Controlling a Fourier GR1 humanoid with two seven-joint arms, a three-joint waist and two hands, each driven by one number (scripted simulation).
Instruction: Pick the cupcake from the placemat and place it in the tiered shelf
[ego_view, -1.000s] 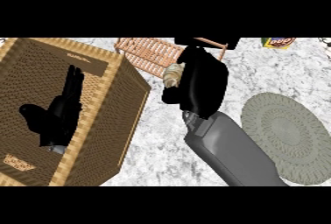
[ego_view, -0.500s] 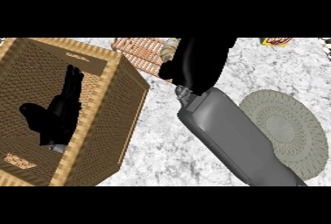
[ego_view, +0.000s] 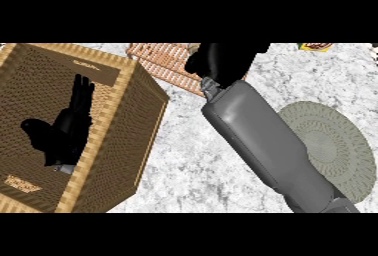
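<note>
My right hand is at the top edge of the head view, over the orange woven tiered shelf. Its fingers curl downward and mostly hide the cupcake; only a pale sliver of the cupcake shows at the hand's left side. The round grey placemat lies bare at the right, partly covered by my right forearm. My left hand rests open, fingers up, at the opening of the big wicker box.
A large wicker box fills the left side, close beside the shelf. A yellow packet peeks in at the top right. Marbled counter lies between box and placemat.
My right hand and forearm have moved up and away toward the far edge, further over the shelf. The cupcake is now more hidden. The left hand has stayed still.
</note>
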